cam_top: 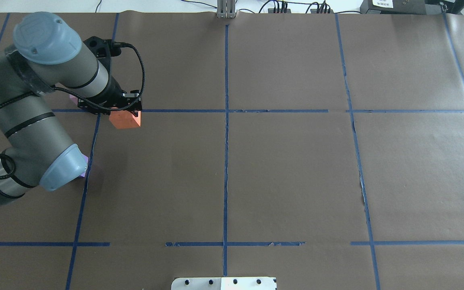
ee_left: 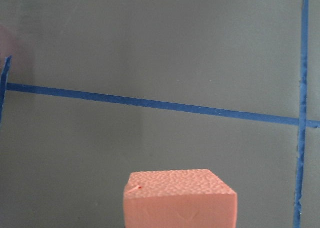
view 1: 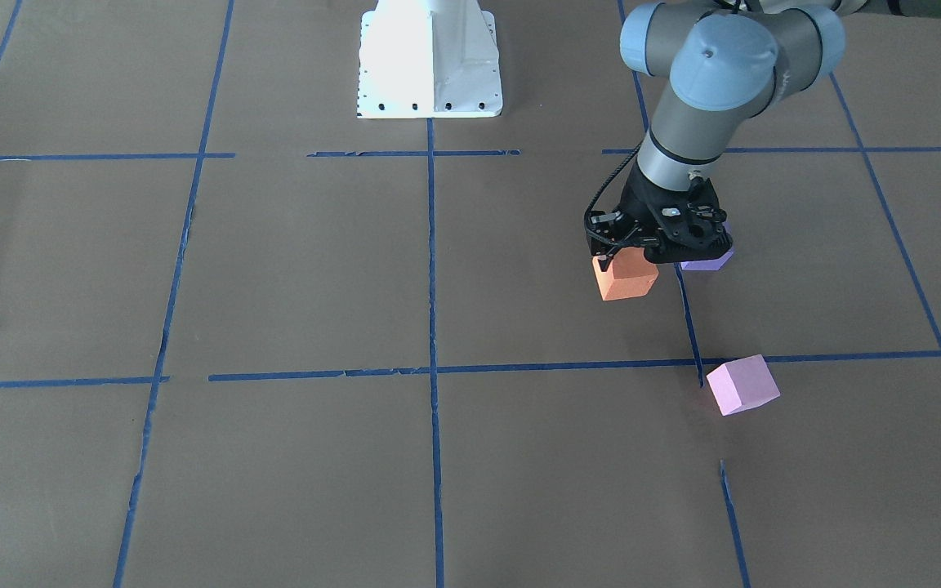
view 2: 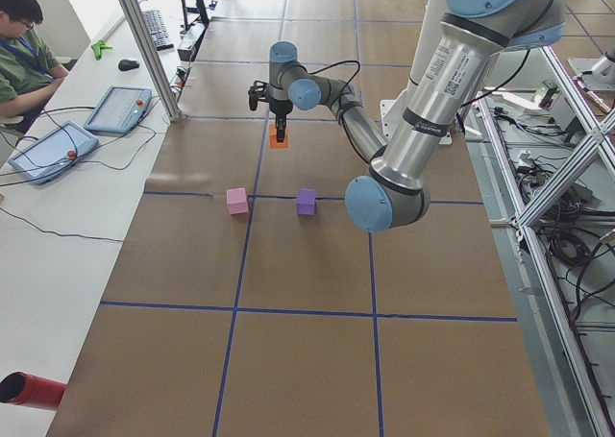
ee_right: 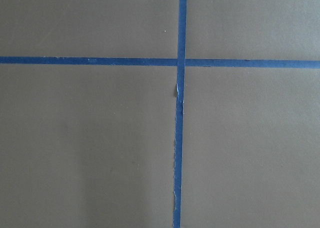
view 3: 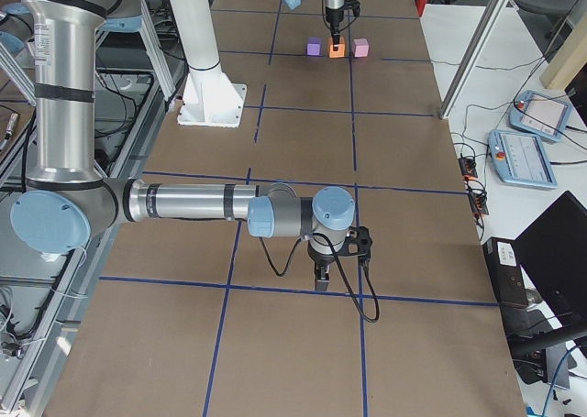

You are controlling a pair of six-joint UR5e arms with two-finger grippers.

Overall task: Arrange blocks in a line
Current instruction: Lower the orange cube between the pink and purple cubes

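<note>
Left gripper is pinching the orange block, holding it clear of the table near the purple block and pink block — the smart play is to square its faces to those 2, sink it onto their line, then release only once it rests.

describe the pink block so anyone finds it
Find the robot's left arm over the brown paper table. Near it, by a blue tape crossing, lies the pale pink foam cube; its neighbours are an orange foam cube and a purple foam cube.
</note>
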